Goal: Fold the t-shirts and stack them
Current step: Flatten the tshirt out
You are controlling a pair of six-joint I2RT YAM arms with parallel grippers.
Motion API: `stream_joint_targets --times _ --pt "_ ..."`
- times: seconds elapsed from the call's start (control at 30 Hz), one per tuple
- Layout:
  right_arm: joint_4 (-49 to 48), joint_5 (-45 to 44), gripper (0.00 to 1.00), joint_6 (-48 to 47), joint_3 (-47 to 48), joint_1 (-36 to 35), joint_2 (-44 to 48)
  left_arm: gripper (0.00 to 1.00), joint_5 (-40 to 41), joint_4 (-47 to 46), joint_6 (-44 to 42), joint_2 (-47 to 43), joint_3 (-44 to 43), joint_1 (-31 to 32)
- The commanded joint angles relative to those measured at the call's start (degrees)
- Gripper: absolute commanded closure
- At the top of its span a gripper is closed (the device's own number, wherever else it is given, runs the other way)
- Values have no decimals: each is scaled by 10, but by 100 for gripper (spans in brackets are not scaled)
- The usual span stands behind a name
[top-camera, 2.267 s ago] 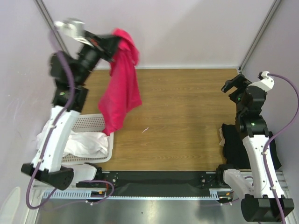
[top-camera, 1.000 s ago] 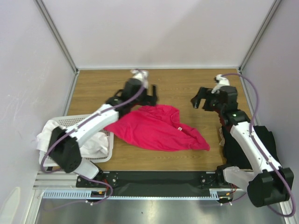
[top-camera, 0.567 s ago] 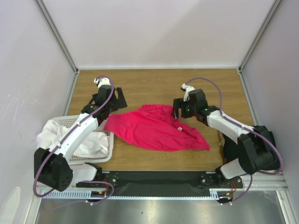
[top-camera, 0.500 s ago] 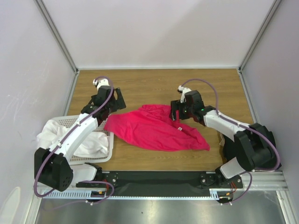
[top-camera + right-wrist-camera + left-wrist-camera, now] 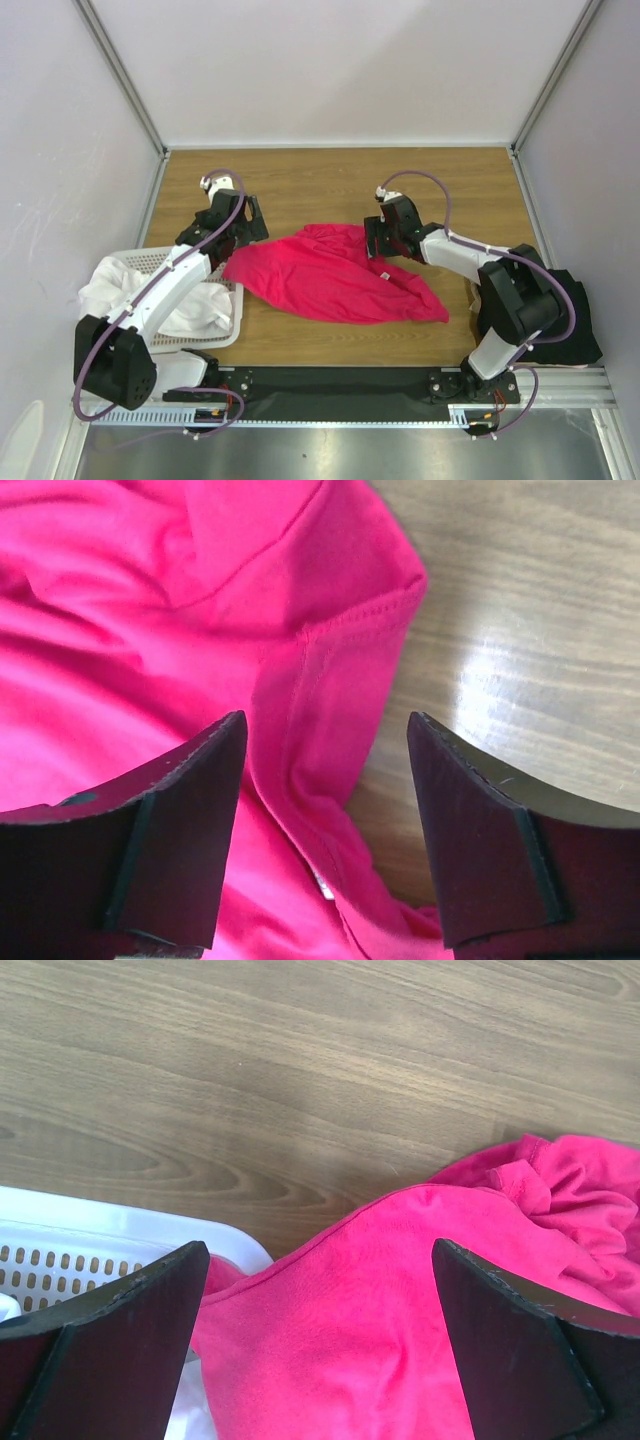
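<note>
The crimson-pink t-shirt (image 5: 335, 278) lies crumpled on the wooden table, its small white label (image 5: 384, 275) showing. My left gripper (image 5: 243, 228) hovers open above the shirt's left corner, next to the basket; in the left wrist view pink fabric (image 5: 480, 1220) spreads below the wide jaws (image 5: 318, 1260). My right gripper (image 5: 377, 240) is open over the shirt's upper right edge. In the right wrist view a folded seam of the shirt (image 5: 150, 600) runs between its fingers (image 5: 325, 725), which are not touching it. White t-shirts (image 5: 195, 305) fill the basket. A black t-shirt (image 5: 570, 325) lies at the right.
The white perforated basket (image 5: 185, 262) stands at the near left, its rim (image 5: 120, 1235) also visible in the left wrist view. Bare wood table (image 5: 450, 180) stretches behind the shirt. Walls close in the left, back and right sides.
The left arm laid the pink shirt on the table, let go and drew back left. The right gripper moved left onto the shirt's upper right edge, and its jaws have narrowed.
</note>
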State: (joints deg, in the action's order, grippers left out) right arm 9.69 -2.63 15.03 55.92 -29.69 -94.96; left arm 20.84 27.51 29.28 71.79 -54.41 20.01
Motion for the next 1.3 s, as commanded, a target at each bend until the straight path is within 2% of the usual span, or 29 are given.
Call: stream_joint_targets --times 0.0,0.23,0.37,0.4,0.53,0.57,0.77,1.0,1.27 --pt "-6 -32 31 6 37 -13 -13 0 10 -16 -13 -18 -3 -1" --pt "-4 -53 37 8 62 -26 -56 0 11 -19 -18 -22 1 -1" --pt "22 -88 52 23 78 -27 -79 0 13 -16 -19 -24 -1 -1" --pt "22 -91 58 22 78 -27 -78 0 12 -17 -19 -25 -1 -1" --pt "19 -103 95 24 78 -27 -65 0 8 -19 -22 -24 -4 -1" --pt "20 -113 100 25 78 -27 -58 0 6 -19 -23 -24 -6 -1" --pt "17 -142 100 12 71 -11 -14 0 -7 -23 -33 -21 -11 -1" --pt "-1 -112 100 13 42 72 35 1 -33 -43 -46 -19 -10 4" --pt "-39 -84 100 15 -6 167 68 2 -22 -53 -60 19 -30 42"
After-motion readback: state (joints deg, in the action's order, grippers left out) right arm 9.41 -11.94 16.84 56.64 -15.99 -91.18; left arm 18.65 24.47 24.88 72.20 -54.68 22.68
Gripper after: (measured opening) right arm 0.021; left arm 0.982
